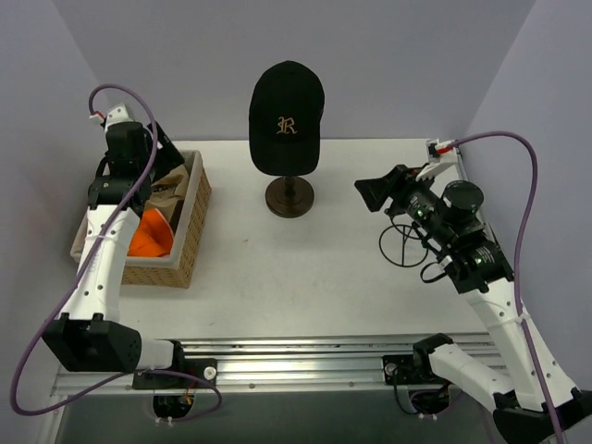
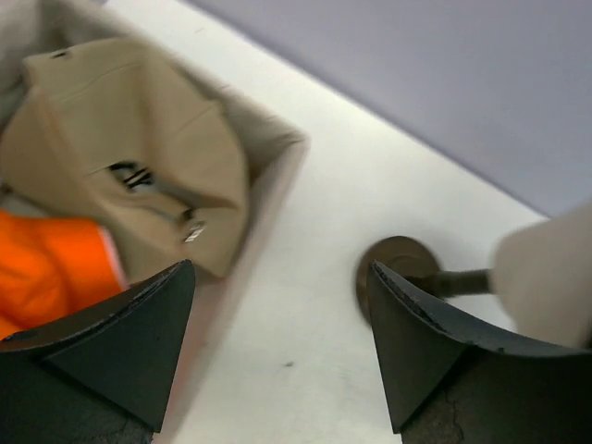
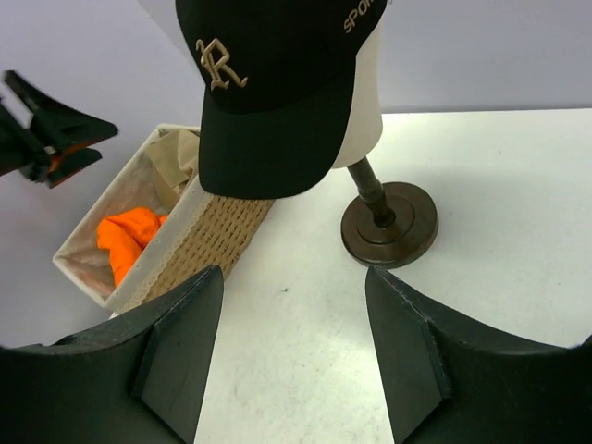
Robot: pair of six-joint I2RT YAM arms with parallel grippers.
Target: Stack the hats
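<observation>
Likely step: picking the next hat out of the basket (image 1: 190,236) for the stack. Note the left end effector (image 2: 280,277) above the basket's corner, spread wide, gripping nothing. Lower it onto the tan cap (image 2: 139,157), lying inside the basket beside the orange hat (image 1: 151,234). Pinch the crown rather than the buckle, then lift clear of the wicker rim before swinging out. See the black cap (image 1: 286,116) seated on the head form (image 3: 365,102), near the basket on the worktop (image 1: 370,296). Hold back the right end effector (image 3: 294,277), partly open and empty, well apart from the basket, past the stand (image 3: 388,227). Read a gold "R" on the black cap's front and "SPOR", cut off, along its side. Cannot make out the tan cap's dark lettering.
</observation>
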